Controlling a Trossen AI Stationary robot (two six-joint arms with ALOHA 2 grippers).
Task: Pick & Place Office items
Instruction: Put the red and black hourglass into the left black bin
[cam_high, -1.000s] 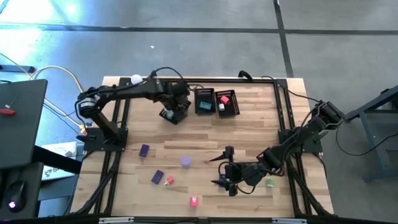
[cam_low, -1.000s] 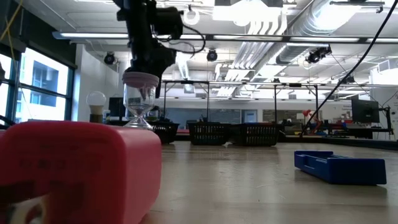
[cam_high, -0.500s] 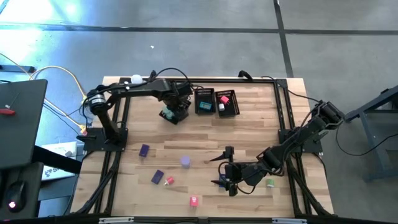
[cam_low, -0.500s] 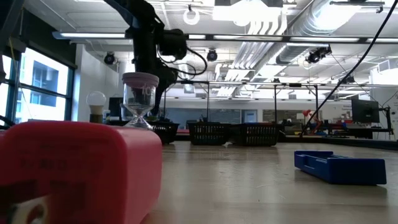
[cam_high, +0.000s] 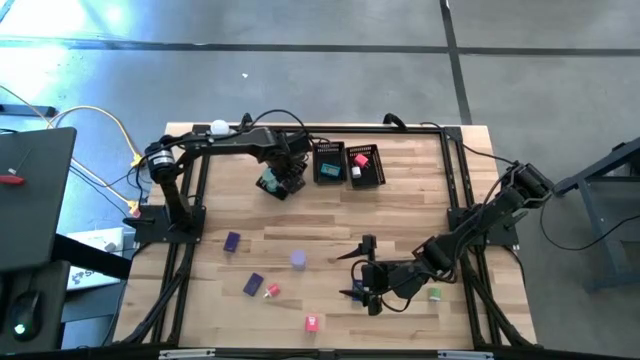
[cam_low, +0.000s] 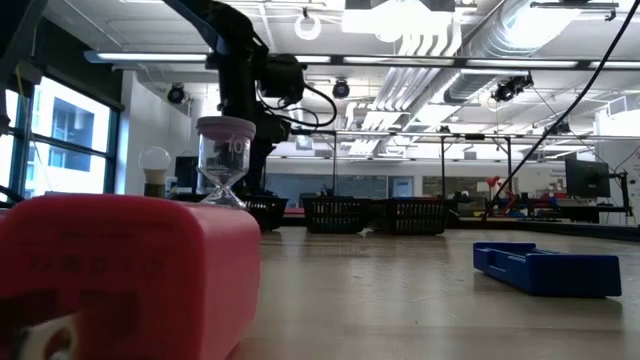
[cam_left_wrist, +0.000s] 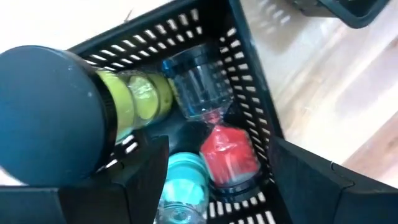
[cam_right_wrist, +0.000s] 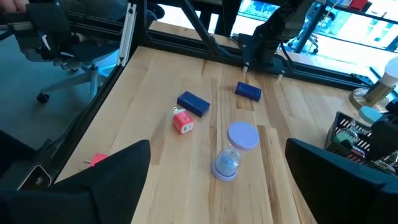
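Hourglasses (cam_left_wrist: 214, 118) in basket (cam_left_wrist: 249, 87) beyond fingers (cam_left_wrist: 149, 180).

The left arm hides most of the leftmost basket (cam_high: 268, 186); its contents are unreadable from above.

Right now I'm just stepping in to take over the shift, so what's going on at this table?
The left gripper is over the leftmost mesh basket, which holds red, teal and green sand timers. The right gripper waits open near the table's front, facing a purple sand timer. Blue blocks and a red piece lie loose on the table.
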